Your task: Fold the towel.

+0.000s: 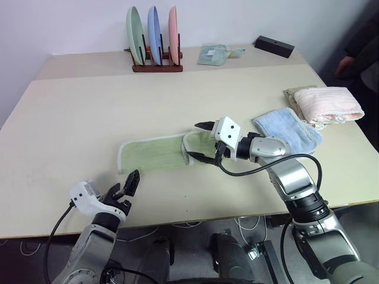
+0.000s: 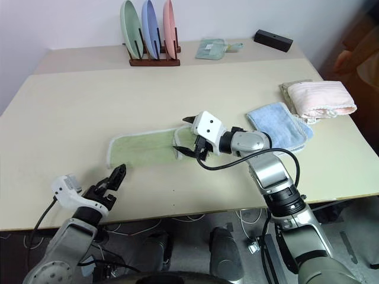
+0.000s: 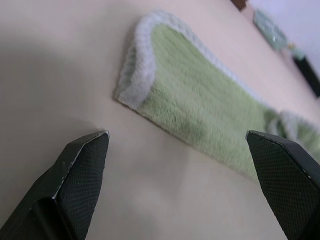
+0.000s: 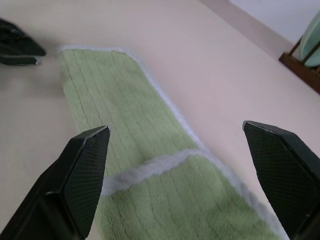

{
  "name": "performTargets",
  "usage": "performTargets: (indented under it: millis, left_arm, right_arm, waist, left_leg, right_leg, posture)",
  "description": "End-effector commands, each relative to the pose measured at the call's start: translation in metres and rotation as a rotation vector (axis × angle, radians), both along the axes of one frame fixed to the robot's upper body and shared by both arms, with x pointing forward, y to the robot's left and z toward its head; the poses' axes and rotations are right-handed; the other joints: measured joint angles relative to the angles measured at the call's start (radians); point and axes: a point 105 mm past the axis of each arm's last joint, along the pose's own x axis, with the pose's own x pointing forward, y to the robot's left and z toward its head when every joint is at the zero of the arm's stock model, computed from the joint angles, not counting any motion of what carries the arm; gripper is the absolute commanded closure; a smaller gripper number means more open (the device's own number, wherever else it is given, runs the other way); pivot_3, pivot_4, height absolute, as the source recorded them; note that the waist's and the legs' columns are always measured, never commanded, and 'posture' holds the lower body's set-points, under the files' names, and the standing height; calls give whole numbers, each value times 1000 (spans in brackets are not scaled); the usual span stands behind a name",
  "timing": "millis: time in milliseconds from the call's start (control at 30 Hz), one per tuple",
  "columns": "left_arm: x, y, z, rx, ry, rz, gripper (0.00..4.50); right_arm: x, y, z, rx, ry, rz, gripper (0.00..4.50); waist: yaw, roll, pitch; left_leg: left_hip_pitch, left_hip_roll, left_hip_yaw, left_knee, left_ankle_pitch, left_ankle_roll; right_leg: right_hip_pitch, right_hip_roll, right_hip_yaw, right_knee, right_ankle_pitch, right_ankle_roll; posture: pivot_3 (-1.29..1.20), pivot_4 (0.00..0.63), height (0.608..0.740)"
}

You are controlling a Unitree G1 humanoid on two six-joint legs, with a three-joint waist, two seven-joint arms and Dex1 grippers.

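- the towel (image 1: 155, 154) lay mid-frame on the desk (image 1: 71, 112), its right end doubled over.
- both the left gripper (image 1: 129, 184) and right gripper (image 1: 201, 142) were spread, empty.
- that loose flap could spring open, unpressed.

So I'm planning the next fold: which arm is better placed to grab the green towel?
Probably the left: its open end effector sits low beside the towel's flat end, while the right end effector hovers higher, over the end already folded.
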Motion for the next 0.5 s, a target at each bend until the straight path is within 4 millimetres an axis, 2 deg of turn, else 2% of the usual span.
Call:
performTargets:
  millis: [33, 200, 400, 500]
  left_arm:
    - [6, 5, -2, -115, 32, 47, 0]
    - [26, 8, -4, -241, 60, 106, 0]
    - [42, -3, 1, -247, 67, 55, 0]
    - [45, -6, 5, -249, 56, 38, 1270]
  right_arm:
    - [-9, 10, 10, 2, -74, 53, 45]
    - [-11, 15, 8, 1, -87, 60, 45]
    - [-13, 15, 6, -8, -93, 61, 45]
    - [-14, 15, 6, -11, -95, 58, 0]
  waist:
    - [6, 0, 0]
    - [15, 0, 0]
    - [15, 0, -1]
    - [17, 0, -1]
  left_leg:
    - [0, 0, 0, 0, 0, 0]
    - [0, -1, -3, 4, 0, 0]
    - [1, -1, -4, 5, 0, 0]
    - [1, -1, -4, 5, 0, 0]
  right_leg:
    - [0, 0, 0, 0, 0, 0]
    - [5, 0, -2, -1, -1, -2]
    - [7, 0, -3, -1, -1, -2]
    - [7, 0, -3, -1, -1, -2]
  posture:
    - [0, 150, 740]
    - [0, 150, 740]
    - [0, 150, 740]
    - [0, 150, 740]
